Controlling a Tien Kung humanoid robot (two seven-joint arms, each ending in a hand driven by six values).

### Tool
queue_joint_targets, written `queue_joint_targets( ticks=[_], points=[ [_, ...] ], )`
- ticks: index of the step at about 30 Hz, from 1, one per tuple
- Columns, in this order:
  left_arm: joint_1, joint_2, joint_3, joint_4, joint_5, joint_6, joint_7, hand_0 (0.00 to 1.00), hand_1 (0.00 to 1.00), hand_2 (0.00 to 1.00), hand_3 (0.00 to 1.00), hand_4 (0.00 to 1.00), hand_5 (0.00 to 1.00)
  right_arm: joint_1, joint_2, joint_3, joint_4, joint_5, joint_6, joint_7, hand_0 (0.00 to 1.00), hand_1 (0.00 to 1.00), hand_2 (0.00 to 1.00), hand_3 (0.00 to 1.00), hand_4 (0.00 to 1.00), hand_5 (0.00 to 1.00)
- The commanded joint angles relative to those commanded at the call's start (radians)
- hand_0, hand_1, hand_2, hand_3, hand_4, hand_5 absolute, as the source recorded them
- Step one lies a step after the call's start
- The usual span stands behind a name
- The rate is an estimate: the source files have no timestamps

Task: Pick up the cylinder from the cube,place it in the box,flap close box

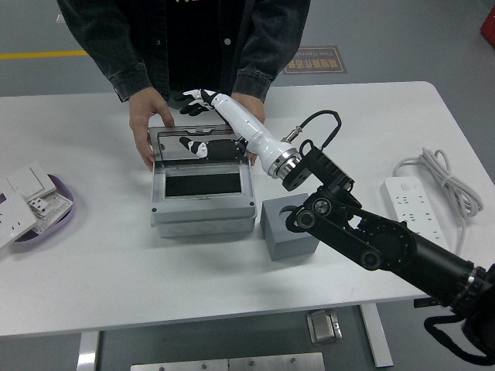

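Observation:
The grey box [203,210] stands at the table's middle with its clear lid [197,144] upright at the back. Its dark inside [203,184] shows no cylinder; I cannot see the orange cylinder anywhere. The grey cube [290,226] sits right of the box, with an empty hole in its top. My right hand [194,100], white with black fingertips, is raised above and behind the lid's top edge, fingers spread and empty. A person at the far side holds the box with one hand [143,131] on its left and the other hand [251,116] on its right.
A white power strip [418,220] with its cable lies at the right. A purple tray [46,212] with white switch plates sits at the left edge. My black right forearm [371,239] crosses above the cube.

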Motion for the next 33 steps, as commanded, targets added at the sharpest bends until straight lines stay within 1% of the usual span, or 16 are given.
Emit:
queue_joint_targets(
  ticks=[3,4,7,9,10,15,21,26,31,33],
  points=[
    [-0.001,0.001,-0.001,0.000,0.002,0.000,0.001,0.599,0.579,0.555,0.601,0.658,0.268,0.030,-0.015,-0.008,-0.051,0.006,0.008,0.008,0.620,0.638,0.664,0.774,0.712,0.102],
    [-0.001,0.001,-0.001,0.000,0.002,0.000,0.001,0.599,0.579,0.555,0.601,0.659,0.268,0.040,-0.019,-0.011,-0.070,0.011,0.010,0.011,0.554,0.615,0.655,0.759,0.705,0.109],
    [-0.001,0.001,-0.001,0.000,0.003,0.000,0.002,0.599,0.579,0.555,0.601,0.659,0.268,0.056,-0.026,-0.022,-0.114,0.029,0.012,0.018,0.554,0.615,0.655,0.759,0.705,0.109],
    [-0.001,0.001,-0.001,0.000,0.003,0.000,0.002,0.599,0.579,0.555,0.601,0.659,0.268,0.058,-0.028,-0.033,-0.126,0.037,0.012,0.020,0.554,0.615,0.655,0.759,0.705,0.109],
    [-0.001,0.000,-0.002,0.000,0.004,0.000,0.002,0.599,0.579,0.555,0.601,0.658,0.268,0.057,-0.028,-0.040,-0.128,0.040,0.012,0.020,0.562,0.607,0.651,0.743,0.697,0.115],
    [-0.002,-0.001,-0.005,0.000,0.008,-0.001,0.002,0.599,0.579,0.555,0.601,0.658,0.268,0.047,-0.030,-0.080,-0.123,0.046,0.013,0.022,0.562,0.607,0.651,0.743,0.697,0.115],
    [-0.002,-0.002,-0.005,0.000,0.006,-0.001,0.001,0.599,0.579,0.555,0.601,0.658,0.267,0.031,-0.048,-0.103,-0.083,0.042,0.012,0.021,0.565,0.607,0.647,0.735,0.702,0.123],
    [-0.002,-0.003,-0.003,0.000,0.001,0.000,0.000,0.598,0.579,0.555,0.601,0.658,0.266,0.012,-0.073,-0.118,-0.025,0.023,0.011,0.012,0.558,0.603,0.646,0.729,0.702,0.125],
    [0.000,-0.003,0.007,0.000,-0.011,0.001,-0.003,0.599,0.580,0.555,0.601,0.657,0.267,-0.015,-0.099,-0.137,0.056,-0.065,0.028,-0.045,0.556,0.599,0.646,0.730,0.693,0.134],
    [0.002,-0.003,0.010,0.000,-0.015,0.001,-0.005,0.598,0.579,0.555,0.601,0.657,0.266,-0.027,-0.108,-0.149,0.085,-0.102,0.058,-0.078,0.552,0.587,0.641,0.726,0.686,0.138]
  ],
)
